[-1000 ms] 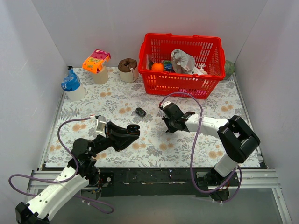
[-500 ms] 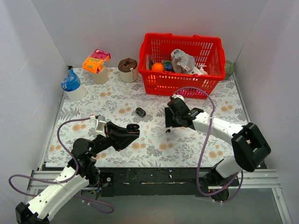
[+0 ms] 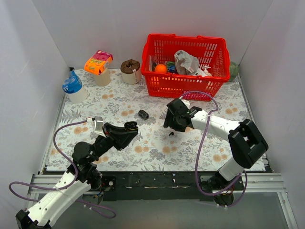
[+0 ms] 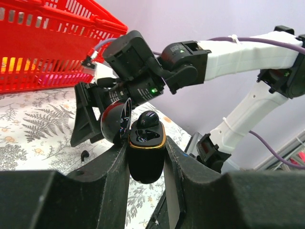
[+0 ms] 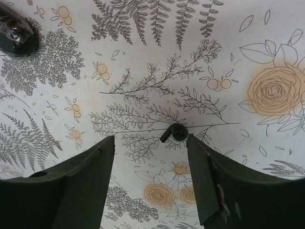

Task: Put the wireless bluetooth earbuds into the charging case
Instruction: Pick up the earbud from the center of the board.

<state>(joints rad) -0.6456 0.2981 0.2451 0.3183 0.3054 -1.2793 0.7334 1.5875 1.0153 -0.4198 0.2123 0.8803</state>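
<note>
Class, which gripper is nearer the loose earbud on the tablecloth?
Right. The right gripper hovers open above the earbud; the left gripper, holding the charging case, sits well to its left.

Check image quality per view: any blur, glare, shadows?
Top external: even, soft light, faint shadows, sharp throughout. Left wrist: charging case crisp, with a red reflection on its open lid; left fingers dark and soft. Right wrist: earbud and cloth sharp; right fingers dark and out of focus.

Blind spots right now
Dark rounded object (image 5: 14, 33) is clipped by my right-wrist corner; earbud (image 3: 170, 135) is just a speck from above; green thing (image 3: 234, 70) sits half-hidden behind the basket (image 3: 186, 86).
</note>
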